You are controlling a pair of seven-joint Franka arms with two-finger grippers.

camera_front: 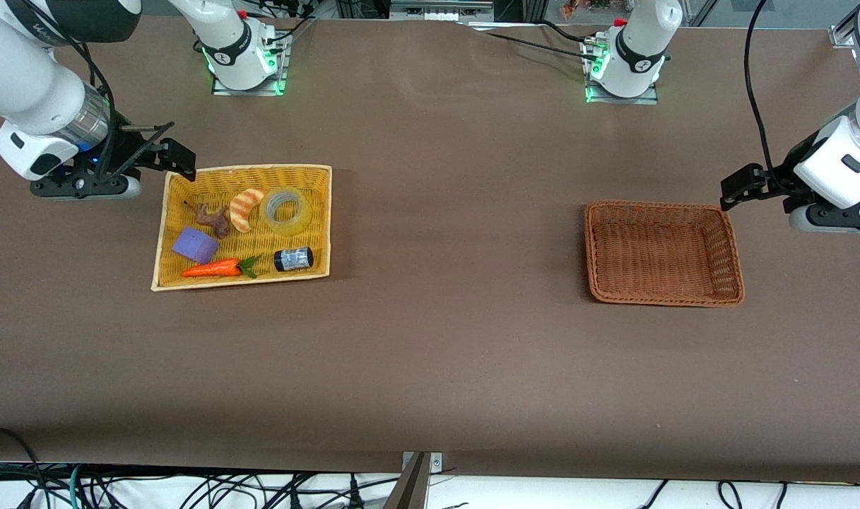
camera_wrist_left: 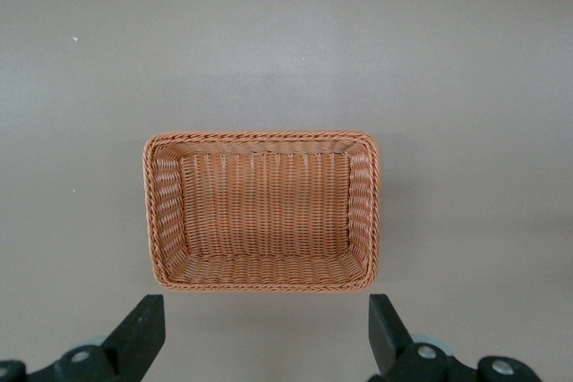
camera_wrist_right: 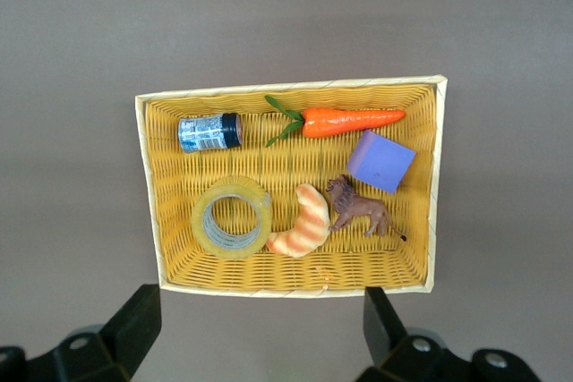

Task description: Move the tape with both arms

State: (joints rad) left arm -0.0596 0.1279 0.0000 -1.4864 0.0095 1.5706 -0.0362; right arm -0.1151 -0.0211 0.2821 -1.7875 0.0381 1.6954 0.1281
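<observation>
I see a wide brown desk [camera_front: 437, 353] with a smooth, plain top, and cables hang along its near edge. Both arms run off the picture, so I only see parts of them. My right pincer [camera_front: 181, 158] hangs wide open and empty, high above the desk near the yellow woven tray [camera_front: 162, 233]. The tape [camera_front: 286, 210], a see-through yellowish ring, lies flat in that tray, touching the stripy croissant [camera_front: 246, 210]. My left pincer [camera_front: 739, 185] also hangs open and empty, over the desk just beside the brown wicker basket [camera_front: 664, 297].
</observation>
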